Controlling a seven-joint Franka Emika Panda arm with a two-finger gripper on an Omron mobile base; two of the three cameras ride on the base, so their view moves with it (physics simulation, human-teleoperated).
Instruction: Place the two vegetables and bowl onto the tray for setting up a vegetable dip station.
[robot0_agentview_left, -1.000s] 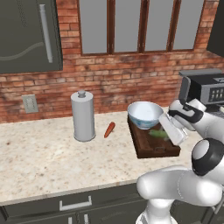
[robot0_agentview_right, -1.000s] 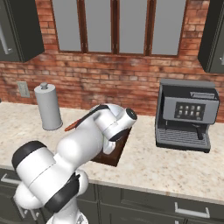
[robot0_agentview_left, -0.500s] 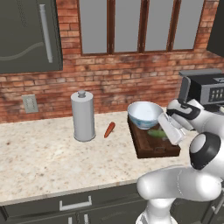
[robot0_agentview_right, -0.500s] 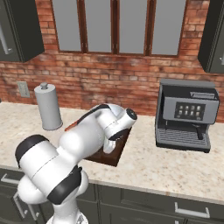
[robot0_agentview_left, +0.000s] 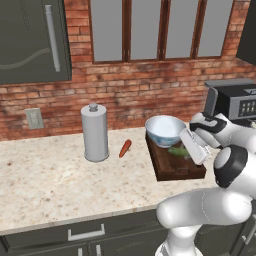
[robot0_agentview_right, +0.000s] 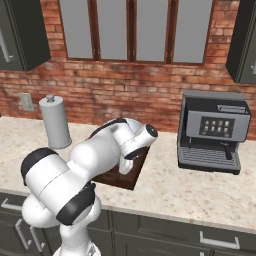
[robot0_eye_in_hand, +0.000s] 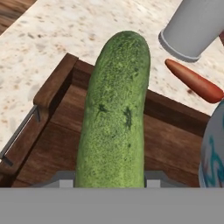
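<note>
Cucumber (robot0_eye_in_hand: 114, 113) is gripped in the end effector (robot0_agentview_left: 189, 150), which is closed on its lower end; in the hand view the dark green body rises lengthwise from between the jaws and hangs over the tray (robot0_eye_in_hand: 52, 131). From the left base view a bit of green (robot0_agentview_left: 177, 150) shows just beside the white hand, above the tray's floor; whether it touches the wood cannot be told.

Dark brown and rectangular, the tray (robot0_agentview_left: 165, 167) lies on the speckled worktop (robot0_agentview_left: 55, 185) with its long sides running near to far. Its raised rim frames the floor, and a thin metal handle (robot0_eye_in_hand: 17, 135) stands off 1 short end. The bowl (robot0_agentview_left: 165, 131) sits on the far end of the tray, white inside and pale blue outside; its patterned wall (robot0_eye_in_hand: 214, 153) stands close to the cucumber's side, apart from it. The near half of the tray floor is bare wood.

Left of the tray, the carrot (robot0_agentview_left: 124, 148) lies on the worktop between the tray's far left corner and the tall grey canister (robot0_agentview_left: 95, 132), touching neither. Open worktop spreads left and near of the canister up to the front edge. To the right, a coffee machine (robot0_agentview_right: 212, 131) stands against the brick wall (robot0_agentview_right: 125, 95), with free worktop between it and the tray (robot0_agentview_right: 131, 177).
</note>
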